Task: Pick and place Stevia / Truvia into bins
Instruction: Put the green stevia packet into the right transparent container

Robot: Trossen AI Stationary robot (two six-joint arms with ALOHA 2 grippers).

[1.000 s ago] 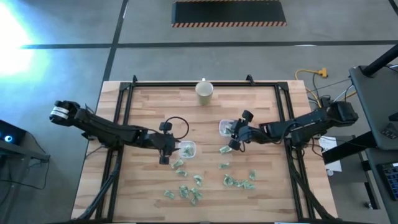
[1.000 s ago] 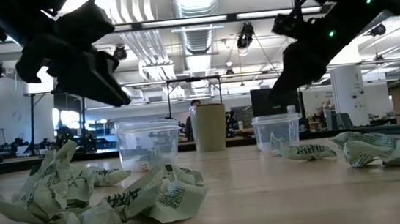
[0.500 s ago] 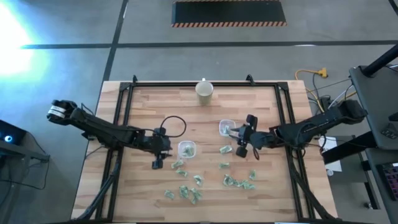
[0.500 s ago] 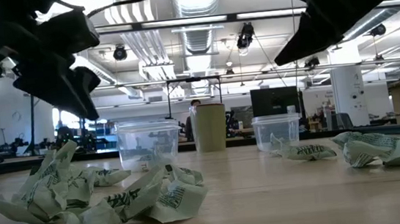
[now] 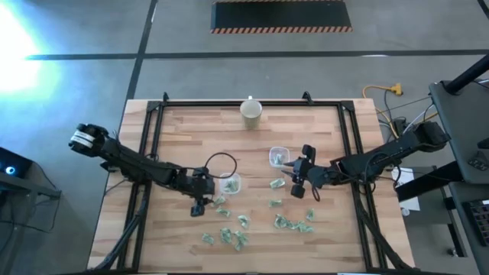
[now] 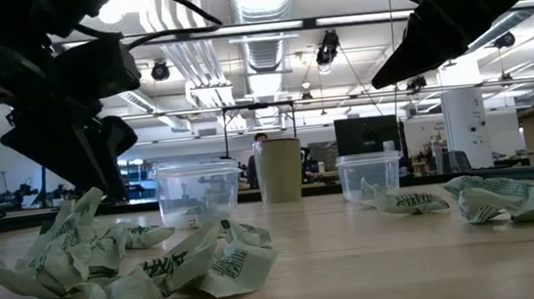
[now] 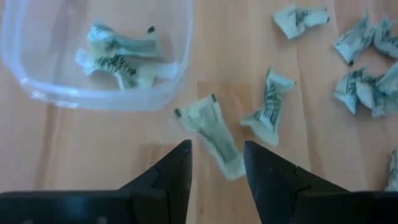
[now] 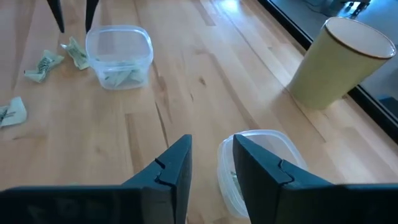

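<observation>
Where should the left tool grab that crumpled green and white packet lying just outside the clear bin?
Grip the crumpled green-and-white paper packet across its narrow middle, coming straight down. It lies flat and elongated on the wooden table, beside the clear square plastic bin, and the open left tool already straddles it.

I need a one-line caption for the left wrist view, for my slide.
Open left gripper poised over a Stevia packet beside the bin.

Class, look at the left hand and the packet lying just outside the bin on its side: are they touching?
Apart. The left wrist view shows the left hand open above the packet, bare wood visible between the left finger and the paper.
</observation>
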